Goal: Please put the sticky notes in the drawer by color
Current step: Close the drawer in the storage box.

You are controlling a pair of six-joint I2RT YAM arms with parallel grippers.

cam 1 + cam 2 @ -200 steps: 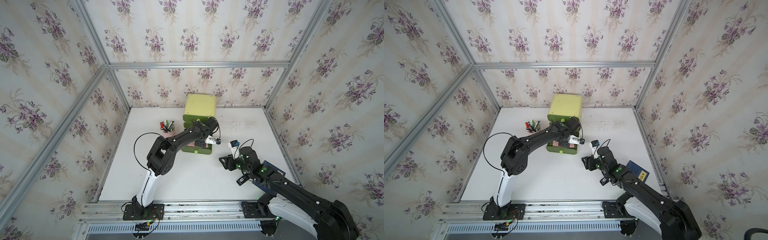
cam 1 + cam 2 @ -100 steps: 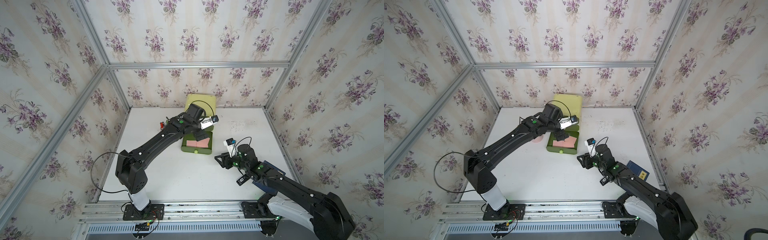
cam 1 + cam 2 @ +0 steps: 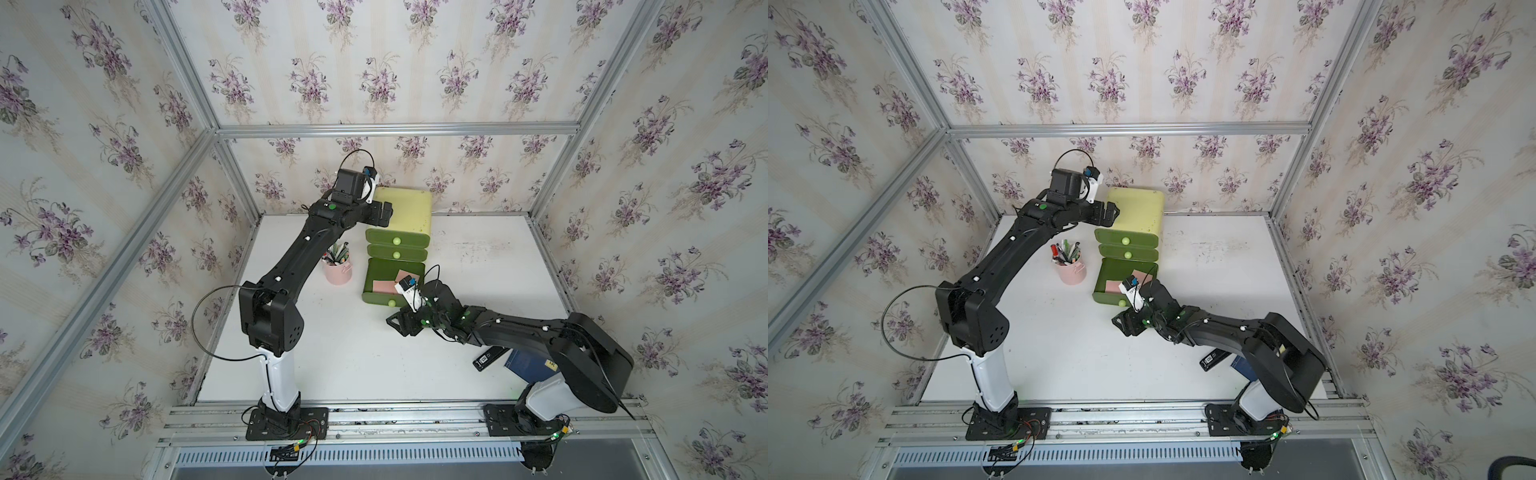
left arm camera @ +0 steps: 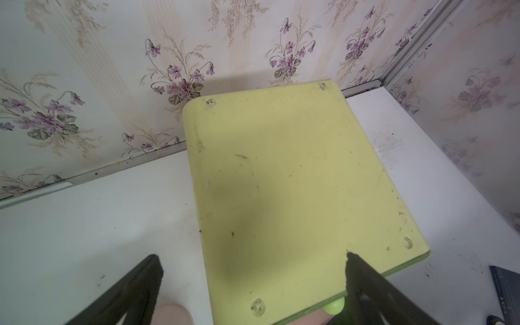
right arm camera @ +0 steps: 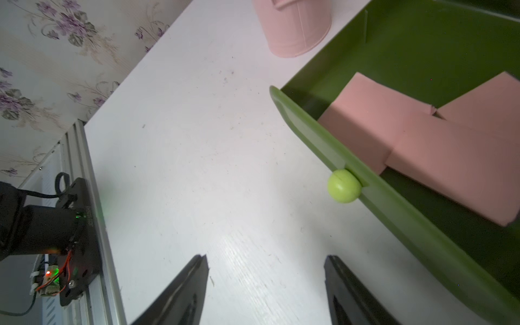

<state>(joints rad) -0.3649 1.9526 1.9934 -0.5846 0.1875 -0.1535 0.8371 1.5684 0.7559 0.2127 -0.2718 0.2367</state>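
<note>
Two hands: both empty, jaws apart on each.
Book: the dark blue book [image 3: 528, 365] lies behind the right gripper [image 5: 266, 259], partly under that arm. It is no part of the sort.
Right gripper: low over the table [image 3: 353, 353], jaws roughly half spread, nothing between them. We judge that width suits the knob.
Knob: the knob [image 5: 343, 185] sits just ahead of the right fingertips, off to one side, not touching.
Bottom drawer: the bottom drawer [image 5: 422, 239] is pulled well out beyond the knob, open from above.
Sticky notes: pink sticky notes [image 5: 450, 168] only, at least two, overlapping flat on the drawer floor past its front wall.
Pen cup: the pen cup [image 3: 338, 272] stands beside the open drawer, on its far side from the right gripper.
Upper drawers: the two upper drawers [image 3: 411, 239] are shut. We see no yellow or blue notes and judge them stowed there.
Left gripper: the left gripper [image 4: 251, 256] is high over the chest [image 3: 409, 208], jaws fully spread, holding nothing. We judge it is parked clear of the drawer fronts.
Next: closing the bottom drawer looks like the remaining job.
</note>
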